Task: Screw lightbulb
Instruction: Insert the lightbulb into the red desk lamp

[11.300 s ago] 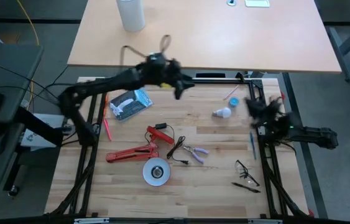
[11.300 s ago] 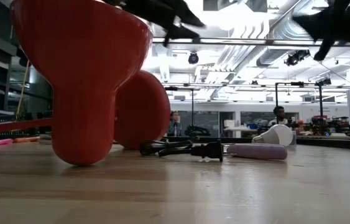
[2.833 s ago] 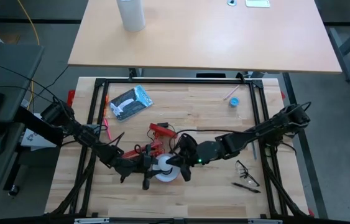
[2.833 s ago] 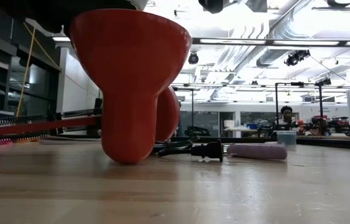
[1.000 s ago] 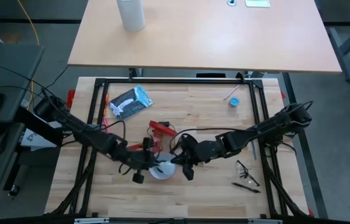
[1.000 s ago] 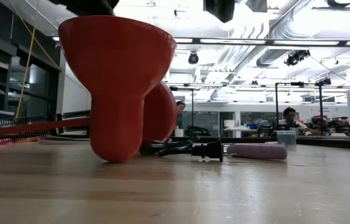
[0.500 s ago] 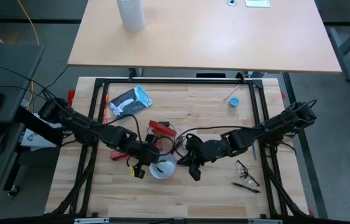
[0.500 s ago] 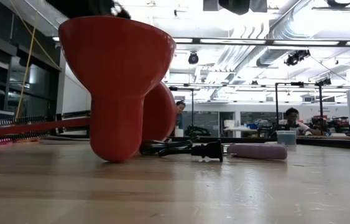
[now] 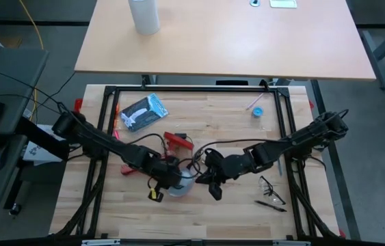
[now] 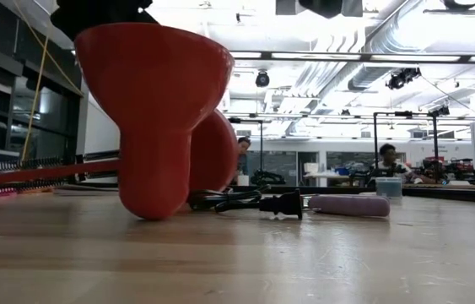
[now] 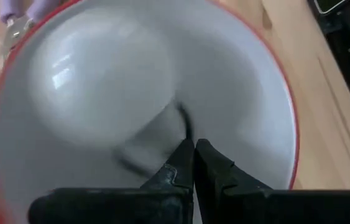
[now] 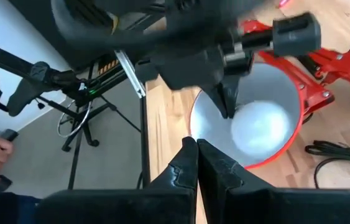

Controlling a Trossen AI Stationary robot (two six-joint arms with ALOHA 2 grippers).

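Small white rounded glass lightbulb [image 12: 261, 124] sits inside silver reflector dish w/ red rim [image 12: 290, 144], dome facing up, approx. centred. Screw base hidden, prob. down in socket. Glossy highlights on dome [image 11: 94, 68] in left wrist view.

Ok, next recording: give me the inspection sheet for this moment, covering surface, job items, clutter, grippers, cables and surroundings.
Surface: wooden table, bare at the front.
Job's things: lightbulb sits inside the red lamp's silver shade.
Clutter: safety glasses, pliers, blue round object, packaged item.
Grippers: left gripper shut, inside the shade beside the bulb; right gripper shut, near the shade's rim.
Cables: black cord with plug beside the lamp.
Surroundings: people at desks behind.
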